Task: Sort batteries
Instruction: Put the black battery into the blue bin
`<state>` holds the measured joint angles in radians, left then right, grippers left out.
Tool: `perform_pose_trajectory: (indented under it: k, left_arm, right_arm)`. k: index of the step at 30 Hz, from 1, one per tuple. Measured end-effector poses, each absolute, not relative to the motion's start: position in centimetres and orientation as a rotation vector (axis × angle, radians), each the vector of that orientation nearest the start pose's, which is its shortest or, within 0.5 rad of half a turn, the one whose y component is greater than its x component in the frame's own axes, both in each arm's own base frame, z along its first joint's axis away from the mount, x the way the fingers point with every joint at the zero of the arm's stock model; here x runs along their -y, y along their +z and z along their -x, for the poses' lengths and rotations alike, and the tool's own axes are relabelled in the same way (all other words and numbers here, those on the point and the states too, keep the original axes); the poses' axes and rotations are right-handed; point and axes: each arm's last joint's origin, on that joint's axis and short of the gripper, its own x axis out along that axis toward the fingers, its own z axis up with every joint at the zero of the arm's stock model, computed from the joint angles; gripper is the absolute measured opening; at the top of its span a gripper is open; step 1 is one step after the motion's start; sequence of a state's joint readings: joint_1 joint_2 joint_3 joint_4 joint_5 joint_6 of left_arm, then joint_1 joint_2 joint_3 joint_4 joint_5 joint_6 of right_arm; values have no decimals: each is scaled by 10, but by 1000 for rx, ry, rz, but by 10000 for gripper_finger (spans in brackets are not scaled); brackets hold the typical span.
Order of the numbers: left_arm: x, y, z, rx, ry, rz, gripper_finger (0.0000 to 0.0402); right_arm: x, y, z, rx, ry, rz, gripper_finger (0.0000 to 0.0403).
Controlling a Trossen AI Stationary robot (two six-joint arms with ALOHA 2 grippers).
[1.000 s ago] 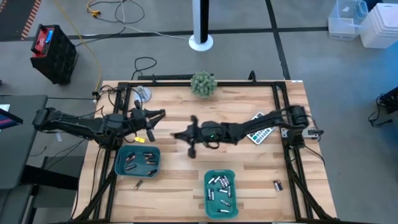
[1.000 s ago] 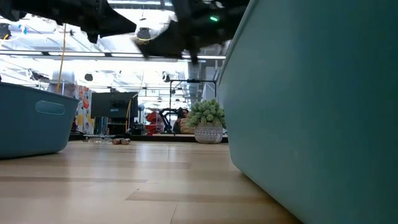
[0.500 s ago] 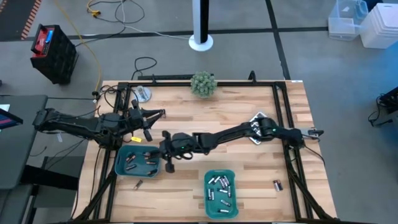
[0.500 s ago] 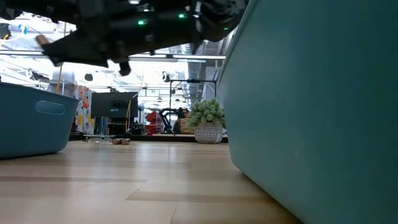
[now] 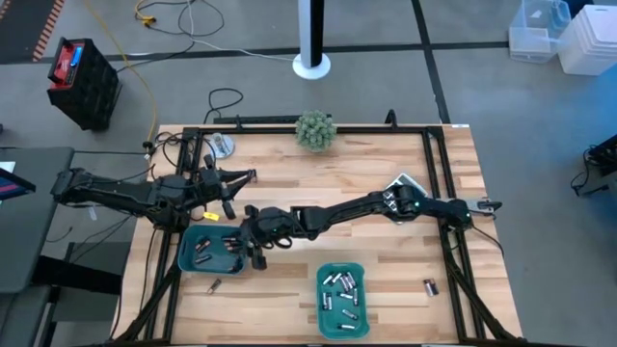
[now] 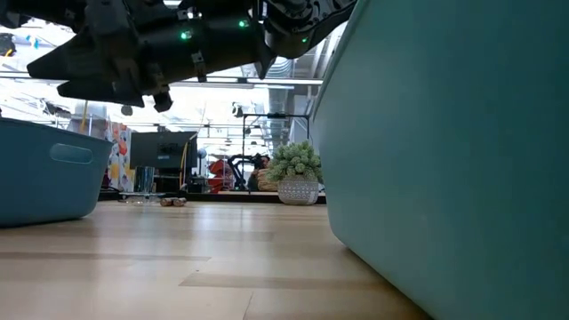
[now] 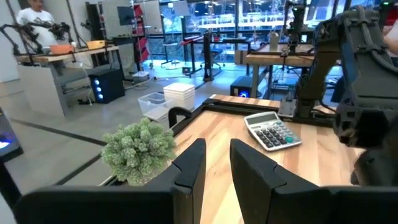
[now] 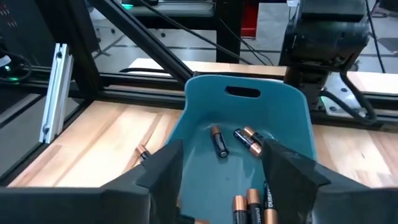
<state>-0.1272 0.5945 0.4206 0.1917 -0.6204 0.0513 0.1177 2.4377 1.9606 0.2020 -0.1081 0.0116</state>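
The right gripper (image 5: pixel 256 253), fingers (image 8: pixel 163 167) spread wide and empty, hangs over the left teal plastic tray (image 5: pixel 185 253) of dark coppery-ended batteries (image 8: pixel 218 142), lower left of the wooden tabletop (image 5: pixel 376 241). The left gripper (image 5: pixel 229 207) waits just above, fingers narrowly parted.

The left tray (image 5: pixel 189 253) sits at the table's (image 5: pixel 289 178) left front and holds batteries (image 8: pixel 219 142); the right gripper (image 5: pixel 254 253) hangs over its right edge. Another tray (image 5: pixel 342 300) lies front centre, the plant (image 5: pixel 315 129) at the back, and the calculator (image 7: pixel 272 131) to the right.
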Motion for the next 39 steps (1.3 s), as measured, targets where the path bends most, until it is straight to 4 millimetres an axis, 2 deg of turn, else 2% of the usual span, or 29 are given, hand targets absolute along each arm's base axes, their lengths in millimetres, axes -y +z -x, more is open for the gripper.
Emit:
perform_pose_trajectory:
  k: [3, 8, 11, 13, 19, 22, 27, 34, 39]
  left_arm:
    - [5, 270, -146, 2, 445, -57, 67]
    - [12, 272, -142, 15, 411, -78, 67]
    - [14, 274, -137, 32, 416, -69, 67]
    - [16, 275, -134, 37, 399, -66, 67]
    - [20, 274, -131, 19, 402, -69, 67]
    - [21, 273, -132, 18, 395, -52, 67]
    - [29, 269, -137, -6, 340, -50, 67]
    - [48, 271, -156, -100, 266, -47, 67]
    - [66, 284, -173, -202, 237, -14, 67]
  right_arm:
    - [-70, 190, -554, -274, 228, 13, 231]
    - [-80, 204, -550, -240, 252, 68, 209]
    - [-79, 206, -540, -169, 242, 83, 188]
    - [-75, 207, -523, -121, 213, 82, 174]
    - [-44, 214, -448, 41, 19, 70, 136]
    - [-32, 213, -408, 21, -58, 88, 121]
    - [-20, 228, -339, 53, -127, 126, 96]
    - [-4, 240, -243, 141, -273, 160, 54]
    - [3, 235, -193, 123, -308, 149, 26]
